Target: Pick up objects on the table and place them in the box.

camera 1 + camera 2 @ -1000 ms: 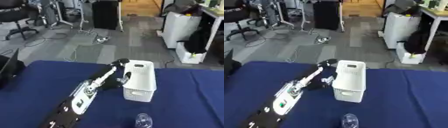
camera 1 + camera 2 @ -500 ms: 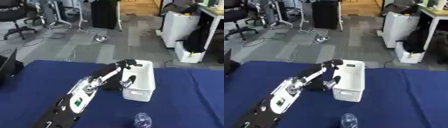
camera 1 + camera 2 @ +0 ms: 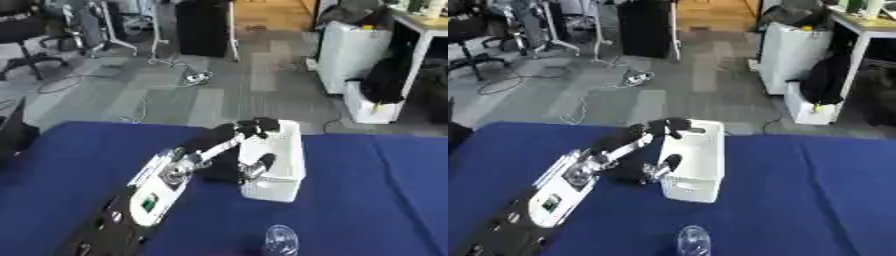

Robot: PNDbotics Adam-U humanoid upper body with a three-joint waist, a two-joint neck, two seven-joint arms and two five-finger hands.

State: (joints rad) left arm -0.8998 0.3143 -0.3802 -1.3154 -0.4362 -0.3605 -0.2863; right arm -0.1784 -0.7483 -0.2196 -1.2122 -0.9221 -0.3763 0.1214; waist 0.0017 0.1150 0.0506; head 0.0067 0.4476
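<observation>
A white rectangular plastic box with slotted sides is seen standing on the blue cloth-covered table, lengthwise away from the camera. The robot's black-and-silver left arm is stretched across the table from the lower left, and its left hand is held at the box's far left corner, over the rim. The fingers are spread open there, and nothing is seen held between them; the hand is blurred and dark against the white wall. The hand's lower black finger is seen against the box's left wall, lower down and nearer the camera, on its silver mount. A small clear rounded object, glassy in look, is lying on the cloth near the bottom edge, well apart from the box and in front of its near end. The right hand is not shown in either view. Beyond the table, a grey floor with loose cables, a black office chair and a white cabinet are seen.
</observation>
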